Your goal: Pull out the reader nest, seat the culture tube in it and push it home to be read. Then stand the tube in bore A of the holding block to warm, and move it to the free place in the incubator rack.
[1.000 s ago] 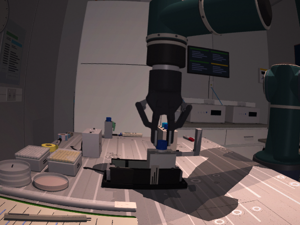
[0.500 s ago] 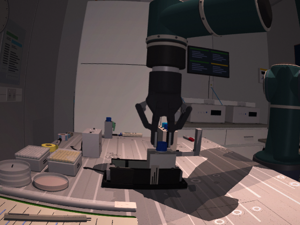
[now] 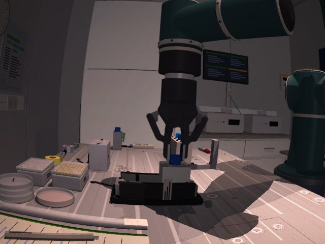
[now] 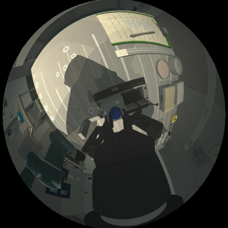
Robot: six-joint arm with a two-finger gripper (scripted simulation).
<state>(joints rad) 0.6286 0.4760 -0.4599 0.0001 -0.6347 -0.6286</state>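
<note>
Only the blue cap of the culture tube [image 3: 174, 159] [image 4: 115, 112] shows; its body is sunk in the grey reader nest [image 3: 174, 172], which stands on the black reader [image 3: 156, 191] [image 4: 118, 89] at mid-bench. Behind the reader stands the incubator rack [image 3: 176, 143] with blue-capped tubes in it. The white holding block [image 3: 99, 154] stands to the left of the reader, further back. My gripper [image 3: 175, 155] [image 4: 116, 116] hangs straight down over the nest and is closed around the tube's cap.
Two tip boxes [image 3: 71, 174], a stack of dishes [image 3: 15, 187] and a petri dish [image 3: 55, 197] sit on the left of the bench. A grey rod [image 3: 73, 216] and a clipboard lie along the front edge. The arm's base [image 3: 305, 126] stands at right.
</note>
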